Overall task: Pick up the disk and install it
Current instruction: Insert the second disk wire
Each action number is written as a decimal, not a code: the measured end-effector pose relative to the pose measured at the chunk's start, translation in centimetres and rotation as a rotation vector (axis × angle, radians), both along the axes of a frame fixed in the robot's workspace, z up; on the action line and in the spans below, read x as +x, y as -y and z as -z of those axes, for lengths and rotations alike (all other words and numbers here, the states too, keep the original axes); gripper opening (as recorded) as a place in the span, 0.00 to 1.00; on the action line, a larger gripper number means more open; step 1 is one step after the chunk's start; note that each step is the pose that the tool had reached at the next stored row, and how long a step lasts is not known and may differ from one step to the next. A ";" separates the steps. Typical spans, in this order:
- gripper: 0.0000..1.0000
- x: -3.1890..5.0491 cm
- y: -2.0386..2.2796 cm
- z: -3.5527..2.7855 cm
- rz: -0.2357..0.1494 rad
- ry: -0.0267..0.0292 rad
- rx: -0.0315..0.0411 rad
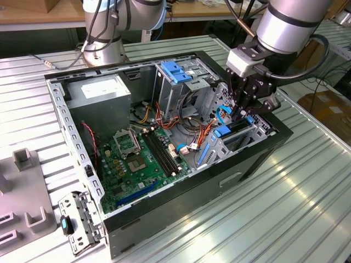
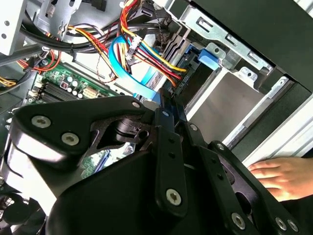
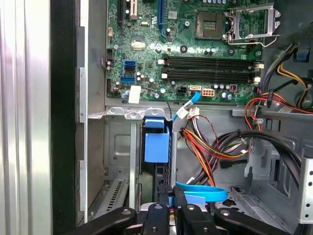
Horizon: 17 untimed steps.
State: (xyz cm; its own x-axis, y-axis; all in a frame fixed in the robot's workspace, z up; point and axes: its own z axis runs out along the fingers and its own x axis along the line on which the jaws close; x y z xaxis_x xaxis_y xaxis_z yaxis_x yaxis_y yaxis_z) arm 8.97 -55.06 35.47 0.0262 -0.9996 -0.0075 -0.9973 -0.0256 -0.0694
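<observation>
While lowered into the open computer case, pincer sits pressed together on the disk, standing on edge in the drive bay. Crowded by a blue cable and bundled wires; hand resting nearby.

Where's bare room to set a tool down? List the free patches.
Free: ribbed table toward the exterior view's right of the computer case, and beyond the case near the arm base. Crowded: inside the case, cables and the gripper by the drive cage.
</observation>
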 end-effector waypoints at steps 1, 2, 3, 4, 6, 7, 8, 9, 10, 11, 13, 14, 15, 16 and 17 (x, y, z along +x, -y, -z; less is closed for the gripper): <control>0.16 0.00 0.02 0.03 0.003 0.0001 0.0000; 0.16 0.00 0.05 0.08 0.007 0.0000 -0.0001; 0.16 0.00 0.08 0.14 0.011 0.0001 0.0001; 0.16 0.00 0.10 0.19 0.016 0.0001 0.0002; 0.16 0.00 0.16 0.25 0.028 0.0000 -0.0002; 0.16 0.02 0.22 0.28 0.031 0.0001 0.0001; 0.16 0.07 0.23 0.29 0.031 0.0000 0.0000; 0.16 0.07 0.25 0.30 0.029 0.0001 0.0005; 0.16 0.07 0.26 0.31 0.027 0.0001 0.0009; 0.16 0.07 0.29 0.33 0.023 0.0000 0.0013; 0.16 0.07 0.36 0.38 0.015 0.0000 0.0014; 0.16 0.07 0.49 0.49 0.010 0.0000 0.0015; 0.16 0.07 0.56 0.63 0.007 0.0000 0.0016; 0.16 0.07 0.58 0.67 0.006 0.0000 0.0012; 0.16 0.08 0.59 0.70 0.006 0.0000 0.0010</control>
